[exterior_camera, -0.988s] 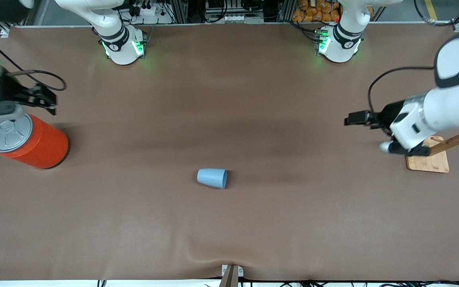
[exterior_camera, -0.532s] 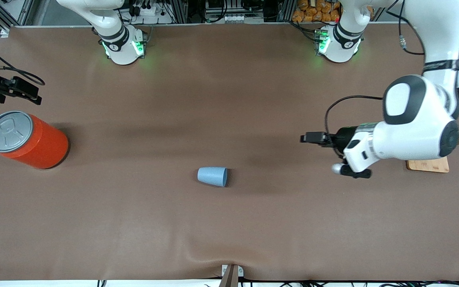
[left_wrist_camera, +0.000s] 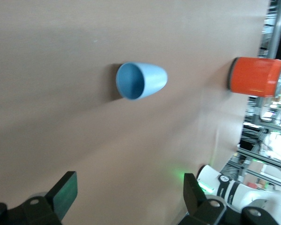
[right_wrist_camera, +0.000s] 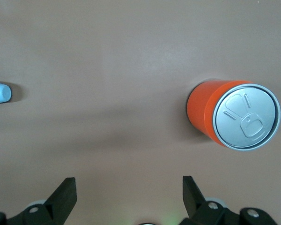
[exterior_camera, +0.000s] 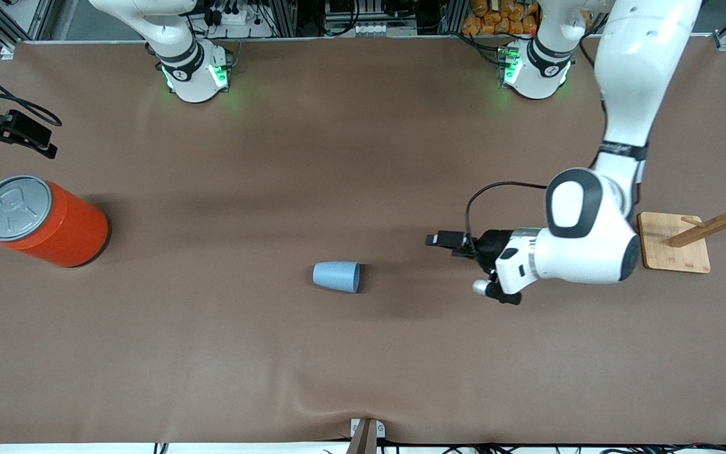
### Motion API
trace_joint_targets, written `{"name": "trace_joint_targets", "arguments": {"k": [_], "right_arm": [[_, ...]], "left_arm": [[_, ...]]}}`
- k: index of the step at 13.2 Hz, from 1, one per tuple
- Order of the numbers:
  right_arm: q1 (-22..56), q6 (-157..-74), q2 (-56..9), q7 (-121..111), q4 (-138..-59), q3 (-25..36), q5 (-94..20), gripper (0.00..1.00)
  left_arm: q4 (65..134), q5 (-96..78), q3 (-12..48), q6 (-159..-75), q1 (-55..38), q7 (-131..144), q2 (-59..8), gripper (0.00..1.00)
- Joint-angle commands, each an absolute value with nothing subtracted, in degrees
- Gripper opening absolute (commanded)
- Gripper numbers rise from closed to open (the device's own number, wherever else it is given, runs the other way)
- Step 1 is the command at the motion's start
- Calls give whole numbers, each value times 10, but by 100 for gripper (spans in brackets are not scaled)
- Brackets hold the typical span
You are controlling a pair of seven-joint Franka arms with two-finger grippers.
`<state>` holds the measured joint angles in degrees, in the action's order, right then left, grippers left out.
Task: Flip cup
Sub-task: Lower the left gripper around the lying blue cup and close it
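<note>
Front view: cup (exterior_camera: 336, 277) on its side, hollow bare; left gripper (left_wrist_camera: 129, 197) and right gripper (right_wrist_camera: 129, 194) wide apart, empty

Arm shells: glossy white rounded casings with black joint rings, both arms.
Bases: two white round pedestals lit green, one per arm, along the desk's edge farthest from the front camera.
Left arm elbow cap: black oval ring around a white face.
Left arm wrist: grey metal band, black camera block, looping black cable.
Left pincer (left_wrist_camera: 129, 199): black fingers set wide apart, one pad greenish.
Right pincer (right_wrist_camera: 127, 199): black fingers spread wide, silver screws at their roots.
</note>
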<state>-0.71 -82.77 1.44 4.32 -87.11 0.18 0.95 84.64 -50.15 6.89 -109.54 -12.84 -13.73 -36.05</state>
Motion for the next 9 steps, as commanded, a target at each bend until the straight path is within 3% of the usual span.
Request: {"name": "trace_joint_targets", "arguments": {"k": [1,9], "right_arm": [[12,-827,30,52,-889,29,2,100],[9,-831,34,46,-889,29,3,100]], "left_arm": [[818,-577,70,-1130,-154,-203,-414,100],[768,-632,70,-1226,-201,-270,-503,100]]}}
